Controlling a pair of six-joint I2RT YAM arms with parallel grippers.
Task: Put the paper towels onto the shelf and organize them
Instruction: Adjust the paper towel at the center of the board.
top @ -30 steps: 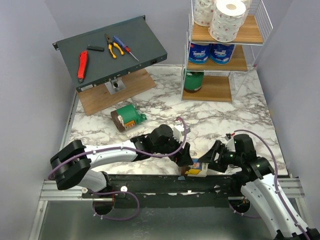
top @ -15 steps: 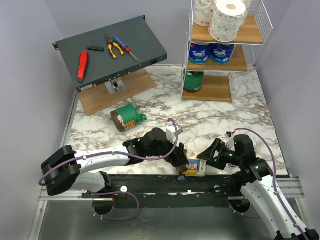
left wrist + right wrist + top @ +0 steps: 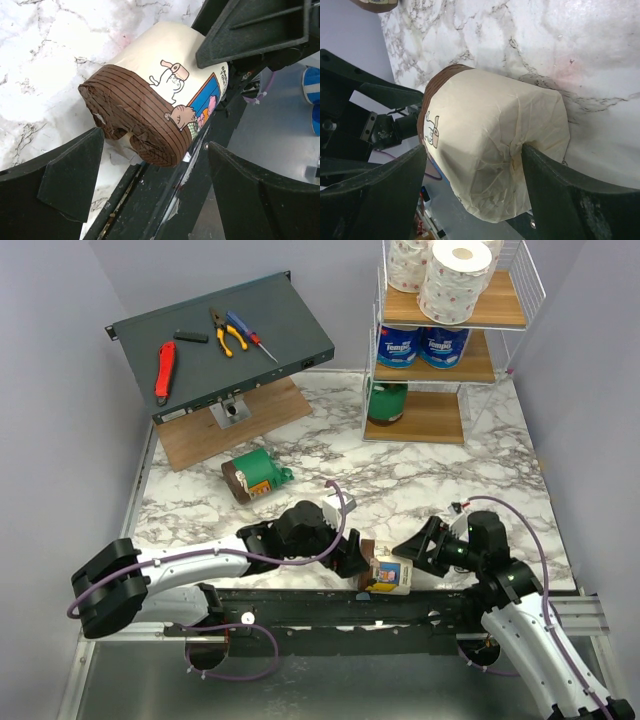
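The jaws of your left gripper (image 3: 155, 150) stand released, one finger on each side of the brown end of the cream-and-brown roll (image 3: 150, 55) with bare gaps between. Those of your right gripper (image 3: 473, 149) straddle the cream end, one finger dimpling the wrapper, but you cannot tell from here whether they truly clamp it. The roll lies on its side at the near edge of the table (image 3: 450, 490), between the two grippers and partly over the black rail, well apart from the shelf (image 3: 430, 420). Expect it to be light and soft: it will likely squash under a firm pinch, and the thin crinkled wrapper may slide or tear, so squeeze gently. Take hold across the round middle of the body, probably its firmest part, not on the folded brown end, which looks torn. On its side you can see a small cartoon roll figure and a blue panel framed in orange; the lettering beside it is cut off and unreadable. The blue rolls (image 3: 420, 345) on the shelf's middle board read "Tempo". The green roll (image 3: 258, 475) lying on the table carries an orange label too small to read.
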